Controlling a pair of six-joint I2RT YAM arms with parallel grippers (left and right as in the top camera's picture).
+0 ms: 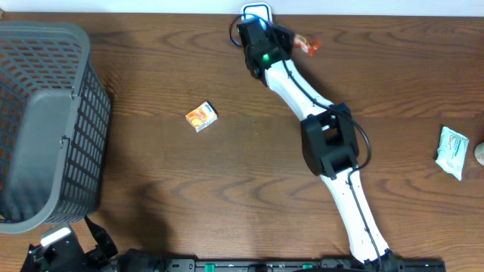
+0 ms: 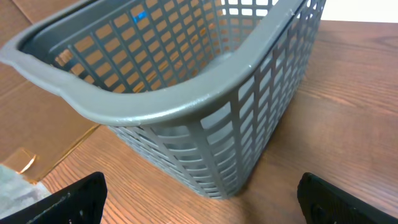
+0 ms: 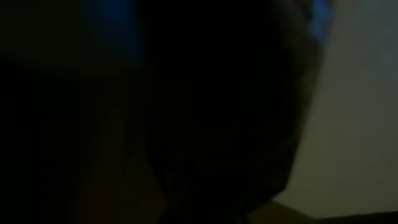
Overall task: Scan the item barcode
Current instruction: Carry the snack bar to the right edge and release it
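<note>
Orange packet (image 1: pixel 306 45): top centre, held in my right pincer (image 1: pixel 254 27), pressed together beside white scanner (image 1: pixel 257 10). Left pincer (image 2: pixel 202 186) spread, facing grey basket (image 2: pixel 155 112).

No readable text, brand or number in any view.
- Box (image 1: pixel 201 116), on the desk (image 1: pixel 227 189) right of the basket (image 1: pixel 45 121): orange and white print, too small to read.
- Packet (image 1: pixel 452 152), far right of the basket: bluish marks, illegible.
- Wrapper (image 1: pixel 306 45), right of the basket at the far desk edge: orange and red print, no letters made out.
- Scanner (image 1: pixel 257 9), just left of the wrapper: no lettering legible.
- Left wrist view: small blue spot (image 2: pixel 140 17) seen through the basket (image 2: pixel 155 109) mesh, no characters.
- Right wrist view: too dark, nothing legible.
</note>
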